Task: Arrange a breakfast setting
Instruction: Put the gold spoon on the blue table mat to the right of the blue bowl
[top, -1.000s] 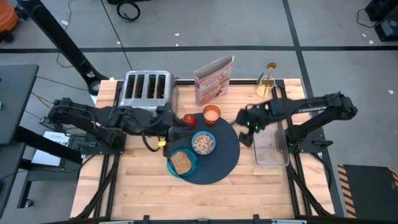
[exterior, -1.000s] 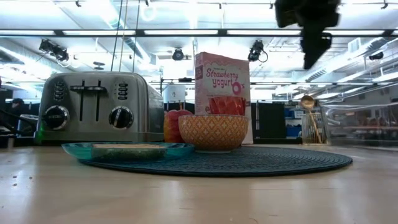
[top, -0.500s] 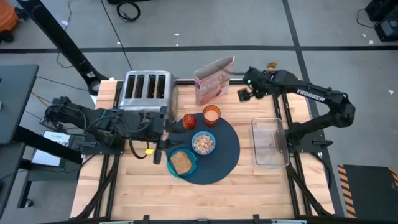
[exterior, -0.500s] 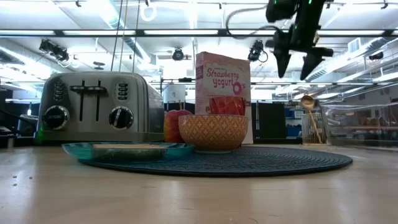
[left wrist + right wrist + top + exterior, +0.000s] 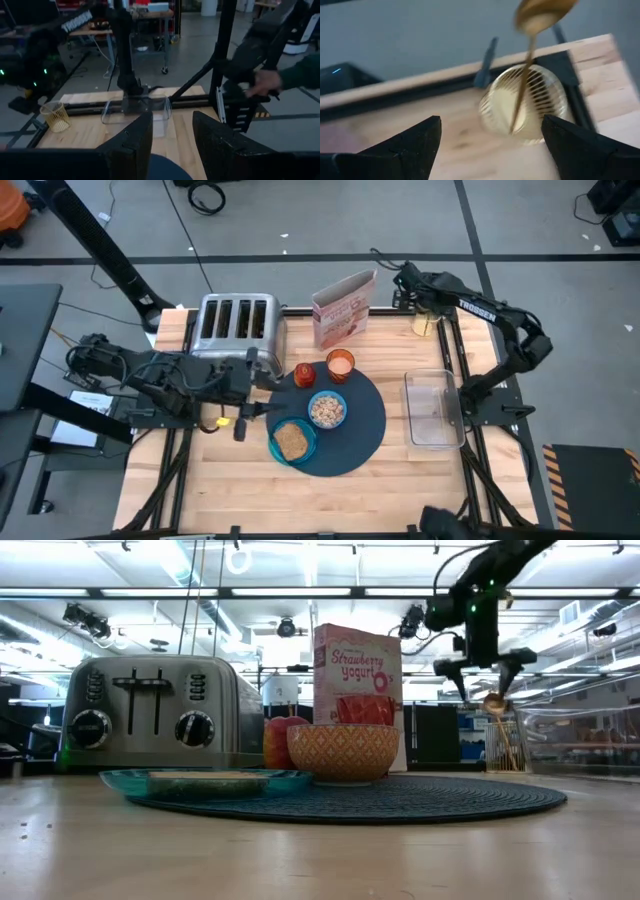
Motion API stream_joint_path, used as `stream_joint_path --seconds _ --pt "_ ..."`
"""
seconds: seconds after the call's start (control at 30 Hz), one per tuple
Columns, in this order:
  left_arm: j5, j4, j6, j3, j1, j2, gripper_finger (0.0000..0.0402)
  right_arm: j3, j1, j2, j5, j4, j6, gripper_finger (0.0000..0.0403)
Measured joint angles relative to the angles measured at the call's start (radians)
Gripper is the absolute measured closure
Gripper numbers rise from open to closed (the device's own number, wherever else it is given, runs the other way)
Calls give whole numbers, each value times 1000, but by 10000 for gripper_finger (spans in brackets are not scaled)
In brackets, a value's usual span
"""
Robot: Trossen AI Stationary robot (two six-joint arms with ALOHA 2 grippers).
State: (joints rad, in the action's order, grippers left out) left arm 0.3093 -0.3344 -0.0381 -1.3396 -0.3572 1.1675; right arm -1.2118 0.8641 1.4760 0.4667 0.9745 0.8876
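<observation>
Pale wooden bench [image 5: 230, 470]. Directly on it: round slate-blue mat [image 5: 365, 430] near the centre, steel toaster [image 5: 237, 323] at the back left, pink yogurt box [image 5: 343, 308] upright behind the mat, clear tub [image 5: 434, 409] to the right, gold wire holder [image 5: 424, 323] in the far right corner.

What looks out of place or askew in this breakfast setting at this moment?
Only the gold spoon stands apart from the setting: it leans in a wire holder at the table's far right corner, with the open right gripper above it. Nothing looks spilled or damaged on the mat.
</observation>
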Motion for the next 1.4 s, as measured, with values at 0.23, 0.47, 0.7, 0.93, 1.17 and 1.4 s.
stream_joint_path --seconds 0.23,0.47,0.7,0.93,1.17,1.4 --pt "10 -8 62 0 28 -47 255 0 76 61 117 -63 8 72" --pt "20 -26 76 0 116 -58 255 2 117 134 129 -130 -12 147" --pt "20 -30 76 0 168 -59 255 22 120 159 193 -131 -47 189" --pt "20 -30 72 0 176 -59 255 35 118 159 245 -184 -19 194" --pt "19 -29 68 0 176 -59 255 46 115 159 262 -186 -21 201" --pt "19 -30 55 0 176 -59 255 78 70 159 331 -143 154 220"
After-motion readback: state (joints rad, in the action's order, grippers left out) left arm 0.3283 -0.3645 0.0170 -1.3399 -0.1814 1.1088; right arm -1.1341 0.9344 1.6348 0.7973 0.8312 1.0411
